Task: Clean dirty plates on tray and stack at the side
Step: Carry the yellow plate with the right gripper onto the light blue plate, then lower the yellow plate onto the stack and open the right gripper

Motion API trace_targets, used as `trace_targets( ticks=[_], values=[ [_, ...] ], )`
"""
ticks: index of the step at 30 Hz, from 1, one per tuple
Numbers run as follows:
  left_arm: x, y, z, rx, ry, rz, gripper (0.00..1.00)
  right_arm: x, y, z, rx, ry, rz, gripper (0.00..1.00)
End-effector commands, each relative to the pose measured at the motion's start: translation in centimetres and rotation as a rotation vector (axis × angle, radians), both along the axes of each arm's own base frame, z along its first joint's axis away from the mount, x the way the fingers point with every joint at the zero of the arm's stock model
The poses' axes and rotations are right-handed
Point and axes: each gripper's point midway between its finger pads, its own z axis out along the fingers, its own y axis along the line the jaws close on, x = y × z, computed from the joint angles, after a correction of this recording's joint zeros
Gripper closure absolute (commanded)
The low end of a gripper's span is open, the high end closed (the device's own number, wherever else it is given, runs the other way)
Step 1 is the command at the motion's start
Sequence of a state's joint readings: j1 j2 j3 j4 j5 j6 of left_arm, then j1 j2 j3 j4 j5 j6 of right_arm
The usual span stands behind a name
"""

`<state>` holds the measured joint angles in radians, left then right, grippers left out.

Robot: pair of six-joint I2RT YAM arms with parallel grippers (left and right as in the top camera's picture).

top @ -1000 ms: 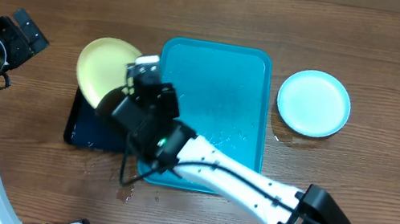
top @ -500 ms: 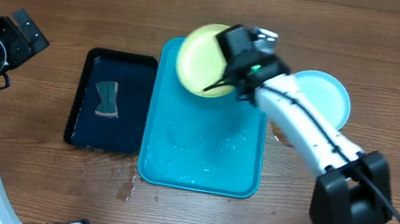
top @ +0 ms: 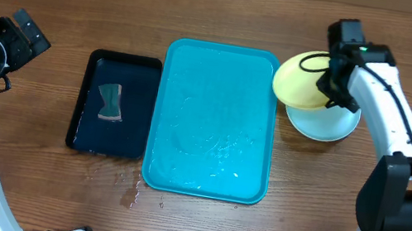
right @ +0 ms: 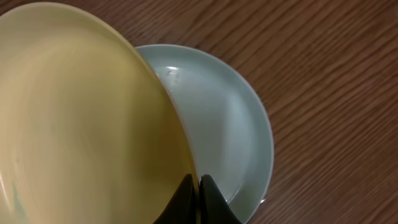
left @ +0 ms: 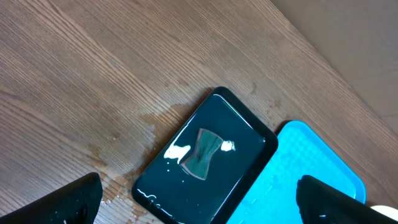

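Yellow plate point(right: 81, 124) sits tilted, its rim pinched tight in my right gripper point(right: 198, 186). It hangs over the light cyan plate point(right: 230, 124), which lies on the table point(top: 207, 7) just right of the tray point(top: 214, 117). Left gripper point(top: 25, 33) is spread wide and holding nothing, left of the black tray point(left: 249, 134) with its sponge point(left: 200, 152).

The floor of the big blue tray point(top: 216, 121) is flat and wet, and I can come down onto it from above. The black tray point(top: 112, 115) sits just beside it on the left, with a sponge point(top: 111, 102) in the middle and some room around it. On the right, the yellow plate point(top: 299, 85) tilts over the pale blue plate point(top: 330, 126) and the big tray's right rim, pinched by my right gripper point(right: 198, 198), so that corner is blocked. My right arm point(top: 387, 87) crosses the table there. My left gripper point(top: 23, 33), fingers wide apart, has bare wood around it.
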<state>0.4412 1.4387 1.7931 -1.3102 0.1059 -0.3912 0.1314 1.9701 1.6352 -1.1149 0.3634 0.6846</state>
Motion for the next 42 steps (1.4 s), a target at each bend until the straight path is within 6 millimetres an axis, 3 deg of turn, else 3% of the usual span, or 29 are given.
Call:
trace_targets(
  ticks=[1, 6, 12, 30, 34, 38, 42],
  values=[
    [0.1, 0.0, 0.2, -0.013, -0.01, 0.008, 0.0, -1.0, -2.0, 0.4, 0.0, 0.003, -0.052, 0.96],
    [0.1, 0.0, 0.2, -0.013, -0.01, 0.008, 0.0, -3.2, -3.9, -1.8, -0.007, 0.08, -0.096, 0.96],
    [0.1, 0.0, 0.2, -0.013, -0.01, 0.008, 0.0, -4.8, -4.3, -3.4, -0.011, 0.136, -0.107, 0.95],
    [0.1, 0.0, 0.2, -0.013, -0.01, 0.008, 0.0, -5.3, -4.5, -3.4, -0.021, 0.152, -0.108, 0.94],
    [0.1, 0.0, 0.2, -0.013, -0.01, 0.008, 0.0, -5.0, -4.5, -3.4, -0.02, 0.141, -0.108, 0.89],
    [0.1, 0.0, 0.2, -0.013, -0.01, 0.008, 0.0, -4.9, -4.8, -3.2, -0.031, 0.137, -0.112, 0.96],
    [0.1, 0.0, 0.2, -0.013, -0.01, 0.008, 0.0, -5.2, -6.0, -3.2, -0.033, 0.143, -0.144, 0.96]
  ],
)
